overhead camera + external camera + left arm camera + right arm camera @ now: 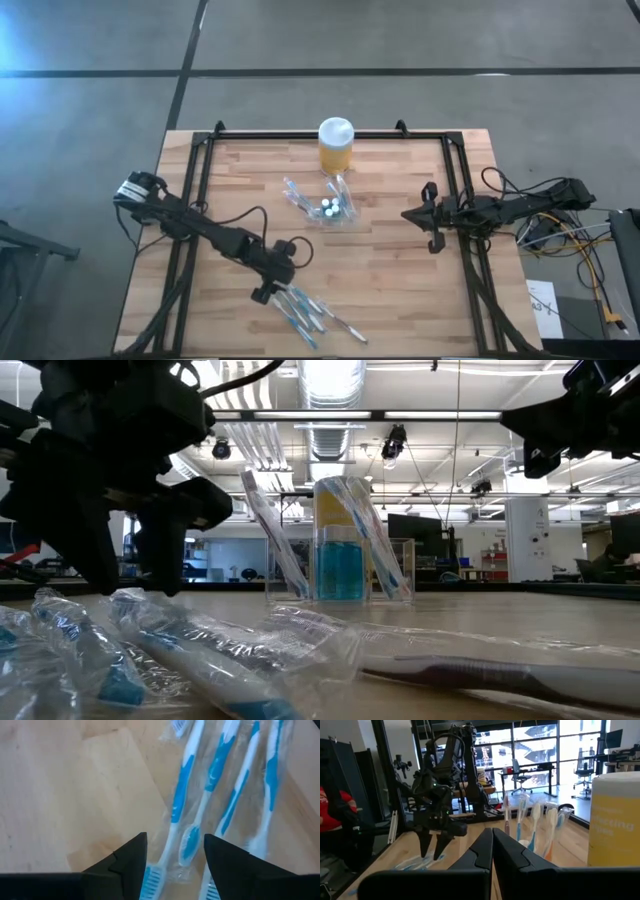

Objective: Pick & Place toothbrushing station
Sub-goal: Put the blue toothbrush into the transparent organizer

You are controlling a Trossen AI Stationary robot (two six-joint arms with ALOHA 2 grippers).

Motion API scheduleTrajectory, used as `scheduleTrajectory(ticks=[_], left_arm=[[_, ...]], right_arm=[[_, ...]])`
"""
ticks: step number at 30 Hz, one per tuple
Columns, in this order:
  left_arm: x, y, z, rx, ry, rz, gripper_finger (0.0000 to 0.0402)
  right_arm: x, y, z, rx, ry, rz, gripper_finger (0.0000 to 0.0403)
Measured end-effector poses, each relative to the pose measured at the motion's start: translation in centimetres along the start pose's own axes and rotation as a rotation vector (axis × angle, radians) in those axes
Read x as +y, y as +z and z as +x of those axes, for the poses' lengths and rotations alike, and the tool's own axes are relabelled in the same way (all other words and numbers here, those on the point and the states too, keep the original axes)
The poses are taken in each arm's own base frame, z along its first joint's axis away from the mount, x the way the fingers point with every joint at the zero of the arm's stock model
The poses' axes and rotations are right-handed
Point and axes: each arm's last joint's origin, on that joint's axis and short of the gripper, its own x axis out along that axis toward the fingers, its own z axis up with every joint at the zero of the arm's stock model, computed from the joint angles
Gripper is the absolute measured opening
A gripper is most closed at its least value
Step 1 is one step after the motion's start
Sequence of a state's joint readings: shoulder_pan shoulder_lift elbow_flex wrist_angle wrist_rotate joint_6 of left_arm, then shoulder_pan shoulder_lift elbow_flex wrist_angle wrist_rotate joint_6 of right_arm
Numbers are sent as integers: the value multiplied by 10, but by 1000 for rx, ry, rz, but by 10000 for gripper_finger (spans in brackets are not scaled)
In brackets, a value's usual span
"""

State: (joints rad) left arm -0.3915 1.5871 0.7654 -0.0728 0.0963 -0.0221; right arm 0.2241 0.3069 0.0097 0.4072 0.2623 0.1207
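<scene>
The left gripper (268, 291) hangs over the near end of the table (400, 300), its two dark fingers (131, 862) parted and holding nothing, straddling one brush in the row of wrapped toothbrushes (315, 315). Judging by that stance, the step in hand is picking one brush out of the bundle. To do it well the fingers should come straight down around a single handle, close across its narrow width rather than along it, and catch the hard plastic instead of just the loose film, which would likely slide or drag neighbours along.

The brushes are slim white handles with blue grip inlays, each sealed in crinkly clear wrap that glints and folds; they lie side by side, touching, on pale butcher-block wood with a fine grain. One darker-handled brush (500, 678) lies apart toward the right in the low view.

Further back, near the table's middle, stands the toothbrushing station (330, 208): a small clear plastic holder, almost lost against the wood, already carrying several upright and leaning brushes. Just behind it is a yellow jar (335, 146) with a white lid, cylindrical and smooth.

The right gripper (432, 218) waits at the table's right side, fingers pressed together, empty.
</scene>
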Motion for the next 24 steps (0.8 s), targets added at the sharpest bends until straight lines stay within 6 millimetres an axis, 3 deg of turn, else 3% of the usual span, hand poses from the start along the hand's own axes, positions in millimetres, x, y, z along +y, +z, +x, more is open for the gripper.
scheduleTrajectory(ticks=[10,18,24], left_arm=[[-2,-1,0,11,-60,14,122],[-2,-1,0,11,-60,26,14],[-1,-3,0,32,-3,51,4]], right_arm=[[0,-1,1,9,-4,-3,8],[0,-1,1,8,-4,-3,8],[0,-1,1,8,-3,-3,8]])
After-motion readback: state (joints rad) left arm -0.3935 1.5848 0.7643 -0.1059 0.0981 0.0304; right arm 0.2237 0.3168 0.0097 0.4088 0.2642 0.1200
